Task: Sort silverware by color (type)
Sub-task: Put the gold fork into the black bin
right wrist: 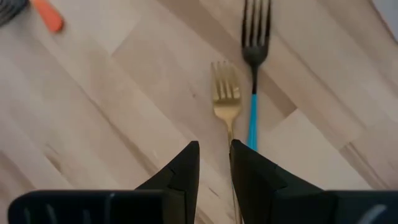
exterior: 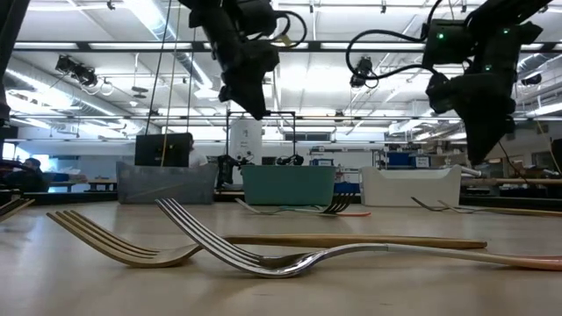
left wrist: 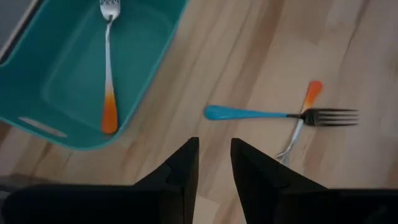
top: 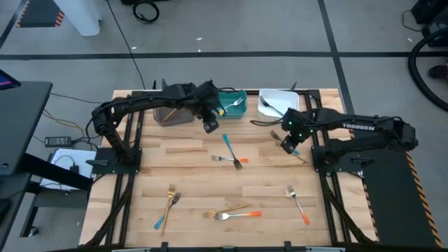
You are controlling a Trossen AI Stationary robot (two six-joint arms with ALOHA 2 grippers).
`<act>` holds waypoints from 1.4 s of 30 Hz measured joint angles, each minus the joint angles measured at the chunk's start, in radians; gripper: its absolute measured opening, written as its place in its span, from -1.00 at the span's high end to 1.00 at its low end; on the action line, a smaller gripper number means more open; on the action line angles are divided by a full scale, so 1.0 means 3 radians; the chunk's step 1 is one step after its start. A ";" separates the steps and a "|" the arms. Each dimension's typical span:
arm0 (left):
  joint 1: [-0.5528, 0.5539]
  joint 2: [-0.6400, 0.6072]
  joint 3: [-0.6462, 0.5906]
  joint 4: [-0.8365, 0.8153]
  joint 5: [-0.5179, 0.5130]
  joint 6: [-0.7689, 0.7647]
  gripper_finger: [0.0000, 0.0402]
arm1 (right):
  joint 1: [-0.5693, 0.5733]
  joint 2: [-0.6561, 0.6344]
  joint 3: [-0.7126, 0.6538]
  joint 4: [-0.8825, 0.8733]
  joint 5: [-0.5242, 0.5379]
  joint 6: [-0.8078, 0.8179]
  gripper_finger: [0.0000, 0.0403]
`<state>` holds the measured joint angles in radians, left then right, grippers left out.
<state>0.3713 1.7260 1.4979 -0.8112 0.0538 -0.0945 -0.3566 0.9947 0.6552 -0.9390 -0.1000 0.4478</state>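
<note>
Both sets of jaws hold nothing, fingers barely parted: left gripper (top: 211, 126) beside the teal plastic bin (top: 222, 110), right gripper (top: 288, 145) above a gold fork (right wrist: 226, 99), probably lining up. Silverware (top: 233, 212) is mostly scattered nearer.

Readable in the high view: "TROSSEN" in white capitals along the forearm of the dark six-joint right arm (top: 360, 127). Nothing else legible anywhere: no label on bins, table or cutlery, and the room signs across the low view too small to make out.
</note>
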 joint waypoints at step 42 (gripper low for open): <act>-0.0260 0.0006 0.0000 0.0301 -0.0380 -0.0346 0.49 | 0.0465 0.0671 -0.0479 0.0579 0.0458 0.0241 0.52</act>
<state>0.2932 1.7279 1.4979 -0.7208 -0.0601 -0.1982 -0.2173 1.1960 0.5114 -0.7652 0.0374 0.5202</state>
